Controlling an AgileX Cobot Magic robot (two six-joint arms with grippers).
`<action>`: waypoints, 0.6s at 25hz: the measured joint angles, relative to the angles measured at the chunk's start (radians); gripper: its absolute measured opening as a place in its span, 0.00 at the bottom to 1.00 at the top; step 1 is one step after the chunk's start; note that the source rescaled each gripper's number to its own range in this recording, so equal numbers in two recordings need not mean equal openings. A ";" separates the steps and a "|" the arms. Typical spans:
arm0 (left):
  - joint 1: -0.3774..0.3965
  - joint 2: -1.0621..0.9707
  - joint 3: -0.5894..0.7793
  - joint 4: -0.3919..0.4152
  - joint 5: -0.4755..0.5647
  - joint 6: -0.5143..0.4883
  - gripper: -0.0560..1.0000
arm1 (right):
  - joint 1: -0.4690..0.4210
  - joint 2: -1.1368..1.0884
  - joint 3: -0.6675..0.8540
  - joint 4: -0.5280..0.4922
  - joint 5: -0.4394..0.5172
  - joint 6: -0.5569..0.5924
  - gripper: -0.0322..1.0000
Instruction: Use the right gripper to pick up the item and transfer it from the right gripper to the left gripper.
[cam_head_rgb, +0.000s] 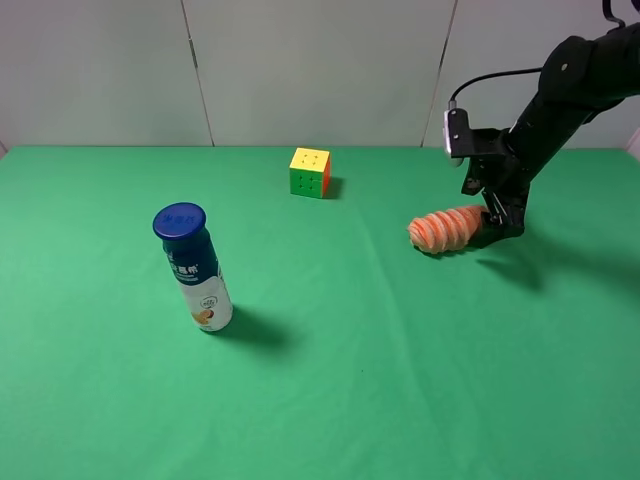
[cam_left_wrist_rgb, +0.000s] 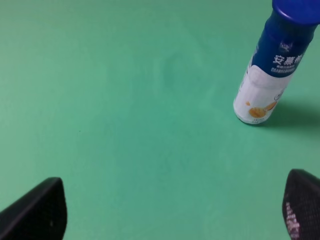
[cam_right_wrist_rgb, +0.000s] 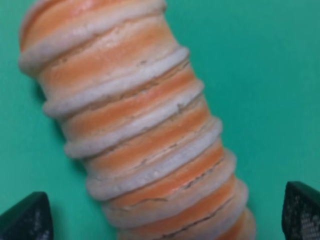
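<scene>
Though near, cube (cam_head_rgb: 310, 172) apart from roll (cam_head_rgb: 447, 229)

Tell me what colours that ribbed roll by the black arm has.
The item is orange with cream spiral ribs; the right wrist view shows it best.

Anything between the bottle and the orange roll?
No: the exterior high view shows only bare green cloth between the bottle and the roll; the puzzle cube sits farther back, off that line.
</scene>
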 joint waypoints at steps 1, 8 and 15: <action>0.000 0.000 0.000 0.000 0.000 0.000 1.00 | 0.000 0.005 -0.002 -0.001 0.000 0.000 1.00; 0.000 0.000 0.000 0.001 0.000 0.000 1.00 | 0.000 0.037 -0.007 -0.003 -0.004 0.000 1.00; 0.000 0.000 0.000 0.001 0.000 0.000 1.00 | 0.000 0.058 -0.008 -0.002 -0.008 0.019 1.00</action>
